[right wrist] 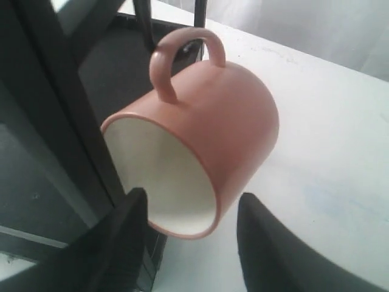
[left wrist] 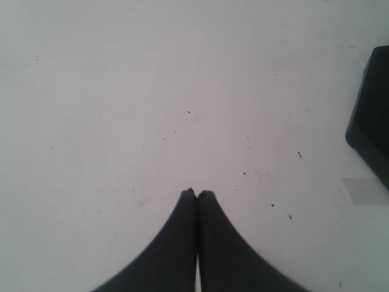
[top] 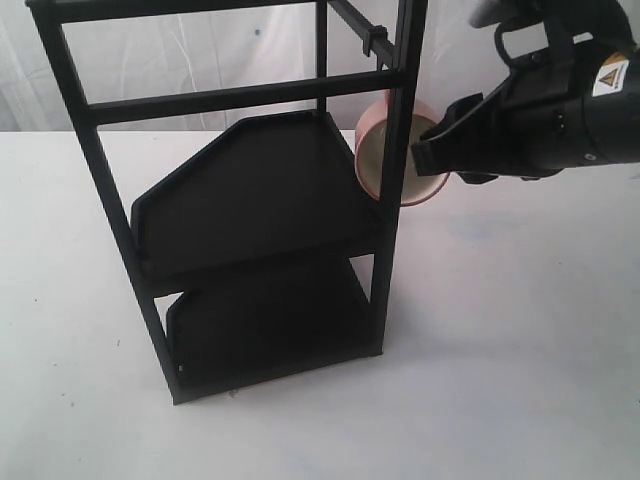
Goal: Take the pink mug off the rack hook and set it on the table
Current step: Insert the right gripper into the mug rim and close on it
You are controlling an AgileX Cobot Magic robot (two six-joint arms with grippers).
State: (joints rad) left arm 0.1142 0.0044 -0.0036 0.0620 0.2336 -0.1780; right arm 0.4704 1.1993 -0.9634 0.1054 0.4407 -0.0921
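Observation:
The pink mug (top: 375, 150) hangs tilted at the rack's upper right corner, its cream mouth facing down and toward the camera. Above it runs the rack hook (top: 374, 40), a thin black bar with a small clamp. In the right wrist view the pink mug (right wrist: 213, 128) shows its loop handle (right wrist: 176, 55) uppermost. My right gripper (right wrist: 191, 198) is open, one finger before the mouth and one outside the wall, straddling the lower rim. From outside, the right gripper (top: 425, 152) sits at the mug's rim. My left gripper (left wrist: 197, 193) is shut and empty above the white table (left wrist: 182, 91).
The tall black two-shelf rack (top: 250, 200) stands mid-table, its front right post crossing the mug. A corner of the rack's base (left wrist: 374, 128) shows in the left wrist view. Bare white table (top: 520, 330) spreads to the right of the rack.

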